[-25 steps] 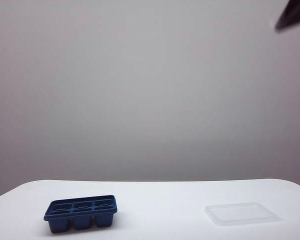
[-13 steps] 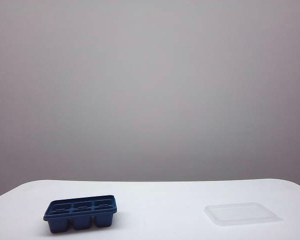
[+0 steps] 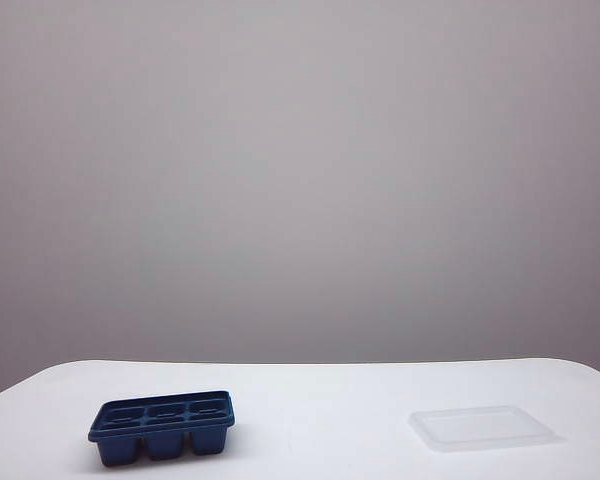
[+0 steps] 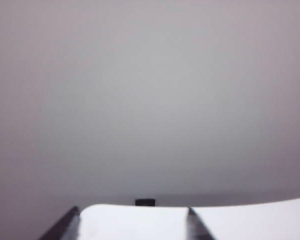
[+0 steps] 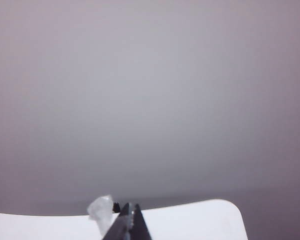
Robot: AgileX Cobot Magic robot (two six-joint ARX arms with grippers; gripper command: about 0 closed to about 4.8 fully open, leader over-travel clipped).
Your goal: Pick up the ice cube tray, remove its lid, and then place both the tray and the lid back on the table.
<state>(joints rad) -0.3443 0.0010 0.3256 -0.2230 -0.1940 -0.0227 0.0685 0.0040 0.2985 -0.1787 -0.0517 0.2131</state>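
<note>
A second ago a dark arm tip showed at the upper right corner of the exterior view; it is gone from that view now, and neither arm appears there. The ice cube tray [image 3: 161,427] and the lid [image 3: 483,427] lie where they lay before, both resting on the tabletop [image 3: 320,400], the tray at the left, the lid at the right, well apart from each other.

The left gripper [image 4: 132,225] shows only in its wrist view: its two dark fingertips [image 4: 65,229] stand apart with bare white tabletop between them, jaws released and holding nothing. A small dark shape [image 4: 145,202] sits at the far edge of the tabletop, ahead of the jaws; what it is cannot be told.

The right gripper [image 5: 129,222] shows in its wrist view with its jaws clenched tip to tip, nothing between them. A blurred whitish translucent shape [image 5: 101,210] sits just beside the tips, and its identity is unclear. Beyond these jaws the tabletop ends in a rounded corner.

In the exterior view the middle of the tabletop between tray and lid is open, and both rounded far corners are visible.
</note>
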